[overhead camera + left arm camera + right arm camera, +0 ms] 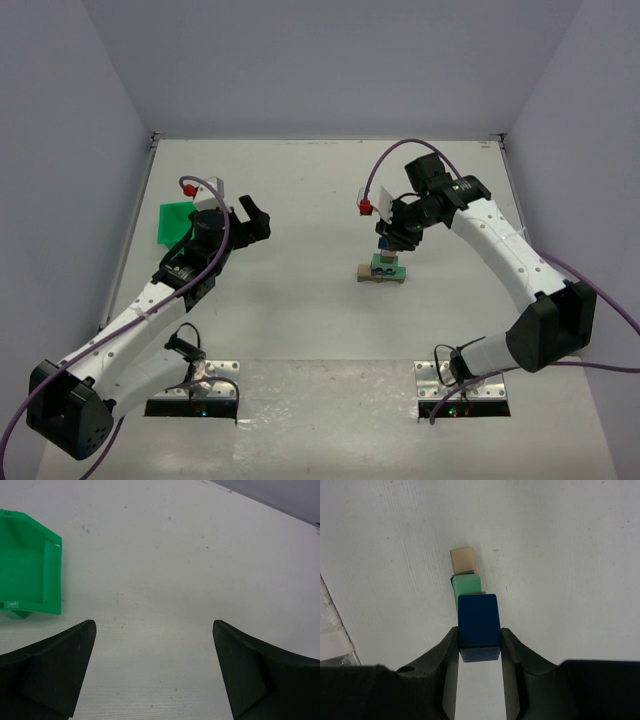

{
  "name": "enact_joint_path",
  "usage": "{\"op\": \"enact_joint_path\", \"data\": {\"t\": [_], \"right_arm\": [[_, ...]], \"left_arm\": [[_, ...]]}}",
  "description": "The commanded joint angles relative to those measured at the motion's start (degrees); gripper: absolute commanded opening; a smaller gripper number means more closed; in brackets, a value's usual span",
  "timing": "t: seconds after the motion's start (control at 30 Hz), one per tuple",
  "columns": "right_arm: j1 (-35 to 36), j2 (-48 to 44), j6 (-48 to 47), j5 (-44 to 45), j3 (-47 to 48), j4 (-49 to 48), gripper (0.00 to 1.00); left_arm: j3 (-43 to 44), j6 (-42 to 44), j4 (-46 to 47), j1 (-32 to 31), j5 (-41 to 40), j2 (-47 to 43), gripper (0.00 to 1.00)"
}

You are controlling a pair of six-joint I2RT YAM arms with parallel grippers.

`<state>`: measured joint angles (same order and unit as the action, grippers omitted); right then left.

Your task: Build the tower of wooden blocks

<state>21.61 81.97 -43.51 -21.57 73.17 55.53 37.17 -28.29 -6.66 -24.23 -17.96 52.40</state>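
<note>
At the left side of the table point(300, 190), near the wall, sits a green plastic bin point(172, 222). The left arm point(150, 300) reaches up from its base in the near corner and partly covers the bin from above. The left gripper point(256, 222) hangs just to the right of the bin with its jaws spread wide and nothing between them. Through its wrist camera the two dark fingers point(55, 670) frame a bare patch of white tabletop, the gripper's middle point(153, 626) is over empty surface, and the bin point(30, 570) is off at the upper left of that view. Further right, a little past the middle of the table, stands the wood block tower point(380, 268), well apart from the bin. It has tan and green pieces at the bottom and a green piece above them. The right gripper point(392, 240) hovers directly over it, its arm point(500, 250) arching in from the right. In the right wrist view the gripper point(480, 632) has its jaws closed snugly on a blue block point(478, 617), one finger point(445, 650) pressed to each side. Just beyond the blue block in that view lies the tower's green block point(466, 585), and past that a tan block point(462, 559). I cannot tell whether the blue block touches the green one or hangs just above it.
</note>
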Motion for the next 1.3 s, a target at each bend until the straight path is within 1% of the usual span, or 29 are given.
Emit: {"op": "enact_joint_path", "data": {"t": [0.0, 0.17, 0.4, 0.5, 0.57, 0.6, 0.63, 0.67, 0.7, 0.73, 0.8, 0.83, 0.97, 1.17, 1.27], "right_arm": [[0.10, -0.06, -0.53, -1.10, -0.05, -0.96, 0.27], [0.19, -0.15, -0.53, -1.11, -0.05, -1.04, 0.30], [0.19, -0.48, -0.55, -0.97, -0.16, -1.11, 0.37], [0.25, -0.79, -0.53, -0.99, -0.05, -1.07, 0.44], [0.20, -1.09, -0.53, -0.94, -0.05, -1.20, 0.51], [0.19, -1.11, -0.53, -1.01, -0.05, -1.22, 0.52], [0.19, -1.19, -0.53, -1.02, -0.13, -1.22, 0.54], [0.19, -1.28, -0.53, -1.02, -0.14, -1.37, 0.60], [0.27, -1.45, -0.68, -1.02, -0.14, -1.39, 0.70], [0.28, -1.57, -0.65, -1.02, -0.09, -1.50, 0.77], [0.28, -1.80, -0.53, -1.00, 0.10, -1.48, 0.86], [0.28, -2.00, -0.26, -0.92, 0.33, -1.48, 0.99], [0.28, -2.75, 0.51, -0.57, 2.16, -1.48, 0.99], [0.24, -5.88, 1.39, -0.39, 10.22, 3.32, 0.99], [0.28, -8.69, 3.27, 1.56, 13.19, 2.17, 0.99]], "left_arm": [[0.27, 0.87, 1.29, 0.41, 0.21, -1.07, 1.00], [0.28, 1.04, 1.29, 0.41, 0.21, -1.16, 1.00], [0.27, 0.98, 1.23, 0.41, 0.30, -1.01, 1.00], [0.39, 0.99, 1.26, 0.41, 0.38, -0.99, 1.00], [0.45, 0.96, 1.37, 0.41, 0.47, -0.91, 1.00], [0.45, 0.96, 1.38, 0.41, 0.47, -0.90, 1.00], [0.37, 0.96, 1.46, 0.41, 0.55, -0.90, 1.00], [0.44, 0.96, 1.47, 0.41, 0.56, -0.74, 1.00], [0.45, 0.96, 1.47, 0.41, 0.64, -0.72, 1.00], [0.55, 1.01, 1.47, 0.41, 0.75, -0.67, 1.00], [0.67, 1.05, 1.40, 0.41, 0.85, -0.61, 1.00], [0.81, 1.05, 1.20, 0.41, 0.92, -0.55, 1.00], [1.40, 1.13, 0.86, 0.41, 1.25, -0.72, 1.00], [3.12, 0.89, 0.84, 0.41, 1.56, -1.81, 1.00], [3.17, 0.01, 1.37, 0.41, 1.46, -1.79, 1.00]]}}
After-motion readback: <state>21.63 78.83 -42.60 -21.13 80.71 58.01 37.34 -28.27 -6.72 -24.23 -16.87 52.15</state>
